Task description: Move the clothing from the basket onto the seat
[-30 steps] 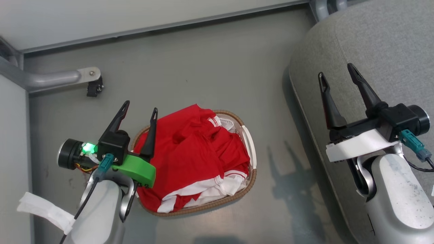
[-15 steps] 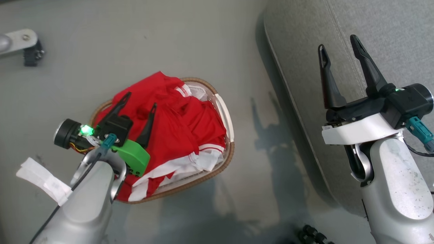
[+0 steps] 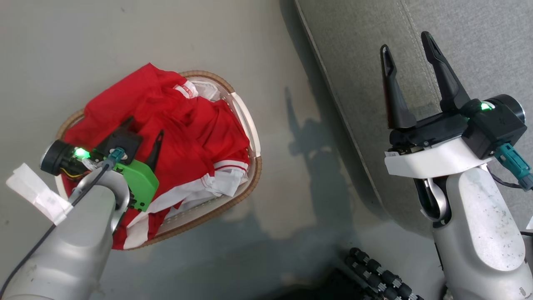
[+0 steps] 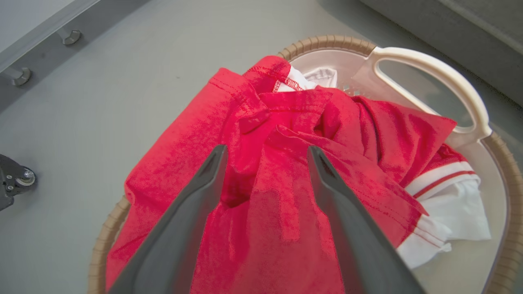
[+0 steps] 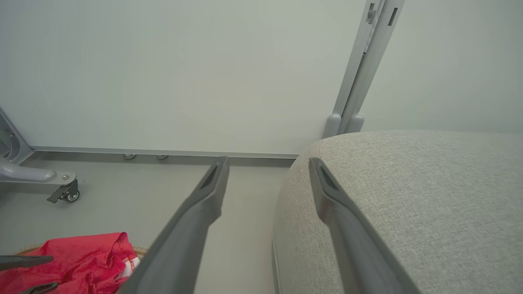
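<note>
Clothing [image 3: 183, 137], red with white bands, fills the basket [image 3: 255, 171] and hangs over its rim on the side away from the seat [image 3: 354, 62]. The left gripper [image 3: 145, 126] is over the pile in the basket, its 2 fingers spread wide with nothing between them. The right gripper [image 3: 404, 41] is well apart from the basket, over the seat, spread wide too and empty. The left wrist view shows the basket's cream handle [image 4: 449, 77] up close. The right wrist view shows a white wall [image 5: 163, 73] beyond the basket. 1 second ago the left gripper was at the basket's rim; now it is over the middle
</note>
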